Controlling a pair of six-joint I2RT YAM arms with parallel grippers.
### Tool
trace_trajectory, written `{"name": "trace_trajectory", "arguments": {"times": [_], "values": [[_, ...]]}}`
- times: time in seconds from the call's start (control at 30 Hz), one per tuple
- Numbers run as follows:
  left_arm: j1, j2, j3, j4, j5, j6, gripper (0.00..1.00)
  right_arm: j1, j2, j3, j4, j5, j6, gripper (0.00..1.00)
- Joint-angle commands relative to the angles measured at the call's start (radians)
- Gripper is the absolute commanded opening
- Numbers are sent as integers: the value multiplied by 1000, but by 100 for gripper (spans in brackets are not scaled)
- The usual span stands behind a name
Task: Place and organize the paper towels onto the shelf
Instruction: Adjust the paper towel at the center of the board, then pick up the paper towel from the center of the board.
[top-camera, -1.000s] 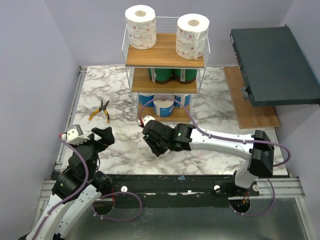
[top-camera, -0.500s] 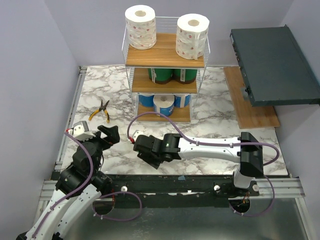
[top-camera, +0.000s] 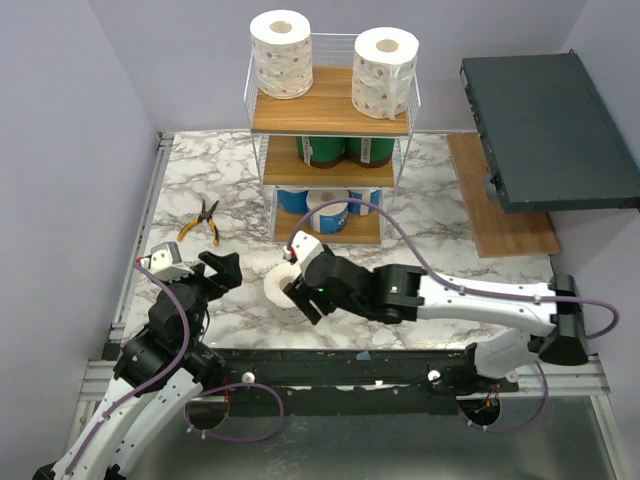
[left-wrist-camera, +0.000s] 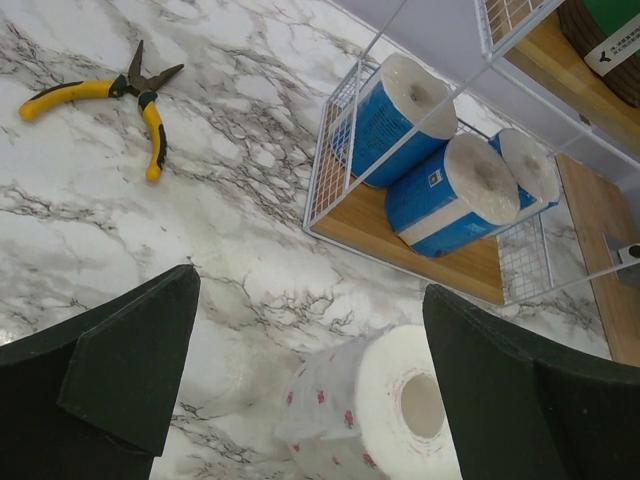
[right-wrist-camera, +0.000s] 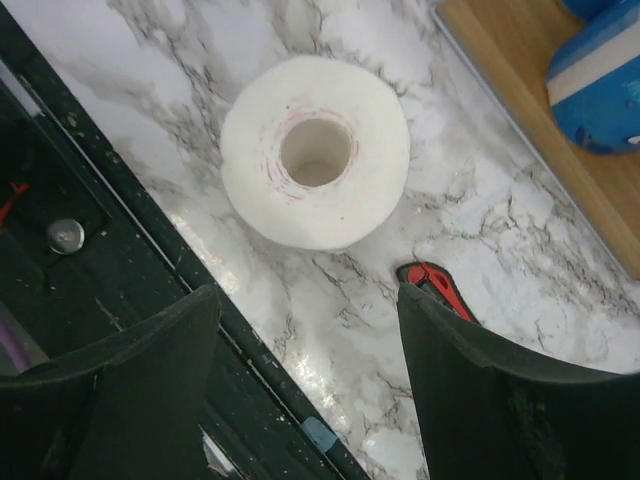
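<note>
A white paper towel roll with red dots (top-camera: 279, 289) rests on the marble table near the front edge. My right gripper (top-camera: 306, 291) is open just to its right; in the right wrist view the roll (right-wrist-camera: 315, 150) lies beyond the fingertips of the right gripper (right-wrist-camera: 305, 295), core facing the camera. My left gripper (top-camera: 218, 270) is open and empty to its left; in its view the roll (left-wrist-camera: 375, 410) lies low between the spread fingers of the left gripper (left-wrist-camera: 310, 290). The shelf (top-camera: 330, 115) holds two white rolls on top, green rolls (top-camera: 345, 150) in the middle, and blue rolls (top-camera: 325, 208) at the bottom.
Yellow-handled pliers (top-camera: 200, 222) lie on the table left of the shelf. A red-and-black knife (right-wrist-camera: 440, 290) lies by my right finger. A dark slab (top-camera: 550, 130) and a wooden board (top-camera: 500, 210) sit at the right. The black front rail (top-camera: 350, 365) runs close in front of the roll.
My right gripper has swung round and now stands open beside the white dotted roll, which was hidden before. My left gripper has shifted slightly right.
</note>
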Motion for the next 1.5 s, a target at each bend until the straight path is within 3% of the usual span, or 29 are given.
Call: {"name": "trace_trajectory", "arguments": {"times": [0.0,0.07,0.23,0.43,0.6,1.2,1.47], "values": [[5,-9,-6,17,28,-8,98,2,-90,-76,184,11,-59,76],[5,-15,-10,20,27,-9,98,3,-51,-22,114,8,-57,75],[6,-23,-20,22,32,-15,98,0,-13,-24,195,-61,-66,74],[5,-48,-22,4,27,-20,98,-16,126,63,169,-156,-63,59],[5,-74,-27,-16,23,-21,98,-50,184,89,179,-218,-67,59],[6,-93,-36,-32,15,-26,98,-77,331,144,173,-227,-121,63],[6,-92,-37,-31,14,-25,98,-89,343,120,171,-215,-115,57]]}}
